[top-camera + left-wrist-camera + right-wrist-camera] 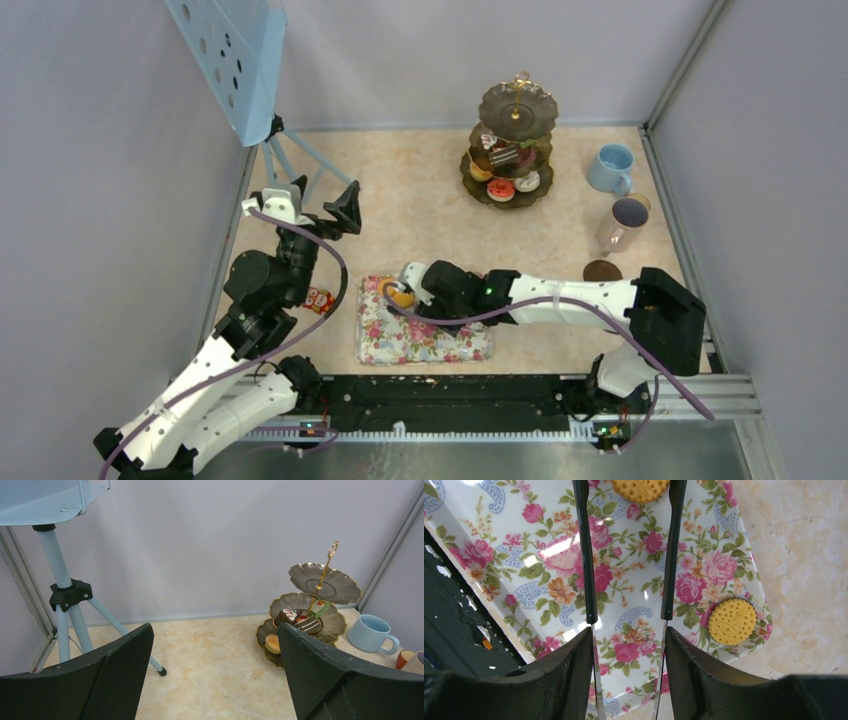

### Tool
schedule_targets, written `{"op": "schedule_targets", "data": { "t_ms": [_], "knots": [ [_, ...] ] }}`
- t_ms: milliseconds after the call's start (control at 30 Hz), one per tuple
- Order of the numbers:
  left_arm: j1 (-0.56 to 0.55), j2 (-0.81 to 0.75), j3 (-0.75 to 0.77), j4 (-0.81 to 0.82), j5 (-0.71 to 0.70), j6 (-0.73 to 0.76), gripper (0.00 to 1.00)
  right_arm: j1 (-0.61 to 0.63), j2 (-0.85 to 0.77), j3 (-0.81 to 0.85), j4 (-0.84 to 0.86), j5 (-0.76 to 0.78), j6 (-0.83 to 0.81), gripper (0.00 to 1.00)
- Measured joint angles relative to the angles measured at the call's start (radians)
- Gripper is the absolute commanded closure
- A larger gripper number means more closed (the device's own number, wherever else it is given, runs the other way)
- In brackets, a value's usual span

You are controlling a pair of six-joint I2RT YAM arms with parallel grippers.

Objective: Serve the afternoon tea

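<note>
The dark three-tier stand (512, 150) with a gold handle stands at the back and holds cake slices and donuts; it also shows in the left wrist view (320, 587). A light-blue cup (611, 167), a pale-grey cup (622, 222) and a small orange-brown cup (641, 203) stand at its right. My right gripper (629, 635) is shut on black tongs (586, 555) over the floral tray (420, 340). The tong arms flank an orange round (640, 487); their tips are cut off. A second orange round (732, 621) lies on the tray. My left gripper (318, 205) is open, empty and raised.
A blue tripod with a perforated panel (240, 60) stands at the back left, one leg near my left gripper. A brown disc (602, 270) lies by the right arm. A small red thing (318, 299) lies beside the left arm. Grey walls enclose the table.
</note>
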Motion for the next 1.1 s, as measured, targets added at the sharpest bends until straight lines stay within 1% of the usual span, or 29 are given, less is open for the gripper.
{"op": "schedule_targets", "data": {
  "t_ms": [200,300,533,667,733,867,967,1033,1100],
  "knots": [
    [0.0,0.0,0.0,0.0,0.007,0.0,0.01,-0.001,0.006,-0.008,-0.003,0.014,0.0,0.54],
    [0.0,0.0,0.0,0.0,0.01,0.0,0.01,0.0,0.009,-0.008,-0.008,0.034,-0.001,0.58],
    [0.0,0.0,0.0,0.0,0.018,0.0,0.01,0.006,0.009,-0.007,-0.019,0.059,-0.001,0.73],
    [0.0,0.0,0.0,0.0,0.021,0.0,0.01,0.006,-0.013,-0.009,-0.032,0.064,0.003,0.84],
    [0.0,0.0,0.0,0.0,0.022,0.0,0.01,0.006,-0.057,-0.015,-0.044,0.071,0.01,0.86],
    [0.0,0.0,0.0,0.0,0.023,0.0,0.01,0.005,-0.21,-0.021,-0.064,0.103,0.035,0.87],
    [0.0,0.0,0.0,0.0,0.024,0.0,0.01,-0.011,-0.336,-0.02,-0.087,0.158,0.061,0.91],
    [0.0,0.0,0.0,0.0,0.026,0.0,0.01,-0.059,-0.401,-0.011,-0.115,0.188,0.074,0.93],
    [0.0,0.0,0.0,0.0,0.029,0.0,0.01,-0.134,-0.446,0.007,-0.14,0.216,0.08,0.9]
  ]
}}
